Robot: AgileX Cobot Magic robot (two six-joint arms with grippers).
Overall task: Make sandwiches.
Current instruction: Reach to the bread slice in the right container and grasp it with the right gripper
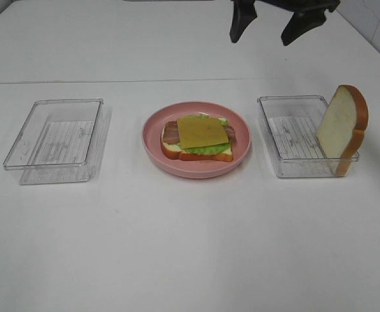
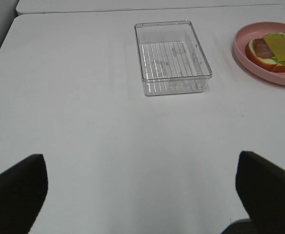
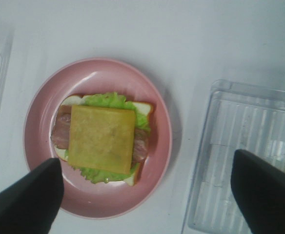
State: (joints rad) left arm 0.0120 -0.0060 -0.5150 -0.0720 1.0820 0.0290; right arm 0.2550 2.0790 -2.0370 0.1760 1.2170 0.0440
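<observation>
- Exterior high view: on the white worktop (image 1: 190,247) the pink plate (image 1: 152,133) carries the open sandwich (image 1: 198,138), cheese uppermost. The top bread slice (image 1: 343,127) leans upright in the right tray (image 1: 287,133), handy for picking. The right gripper (image 1: 274,25) hangs spread and empty above.
- Left wrist view: the left gripper (image 2: 141,187) is wide open, holding nothing, well back from the left tray (image 2: 172,56), apparently keeping clear.
- Right wrist view: the right gripper's fingers (image 3: 28,202) straddle plate and tray.
</observation>
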